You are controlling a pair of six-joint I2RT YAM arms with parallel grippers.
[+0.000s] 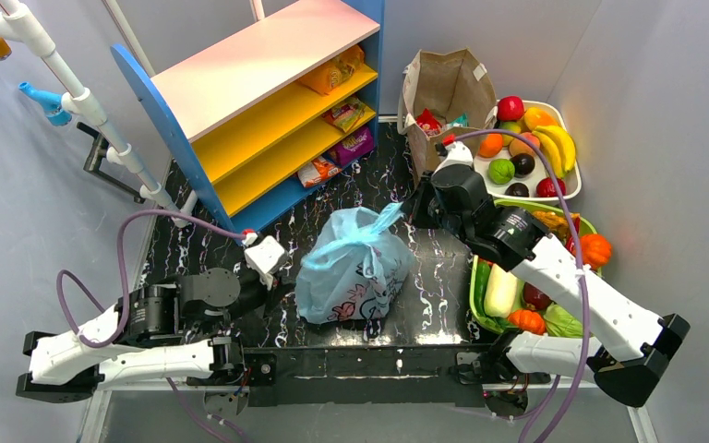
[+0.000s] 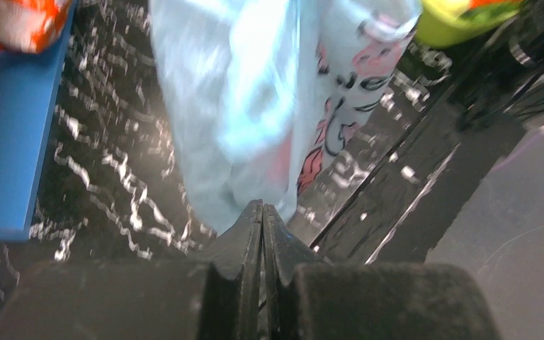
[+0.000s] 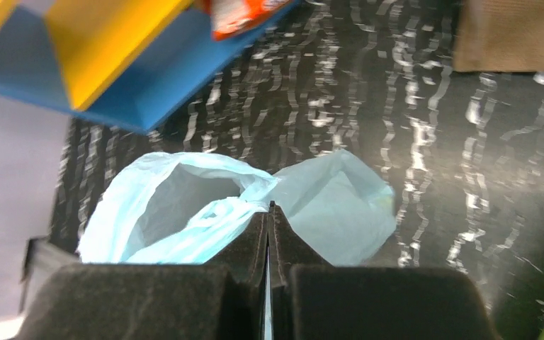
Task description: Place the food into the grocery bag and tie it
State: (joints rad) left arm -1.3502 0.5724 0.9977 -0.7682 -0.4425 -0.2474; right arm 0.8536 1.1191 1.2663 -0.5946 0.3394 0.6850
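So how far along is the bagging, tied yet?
Done: the light-blue grocery bag sits bulging mid-table, its handles drawn into a knot on top; the contents aren't visible. In hand: a bag handle end, in the right gripper. The left gripper and right gripper both have jaws shut, the right one close by the knot. Left: unclear, whether any more handling of the bag is to come doesn't show.

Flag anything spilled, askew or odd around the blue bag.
Nothing stands out. The grocery bag stands upright on the table with its handles tied in a knot on top, and nothing lies spilled around it. One handle end pokes up from the knot, as expected on a tied bag.
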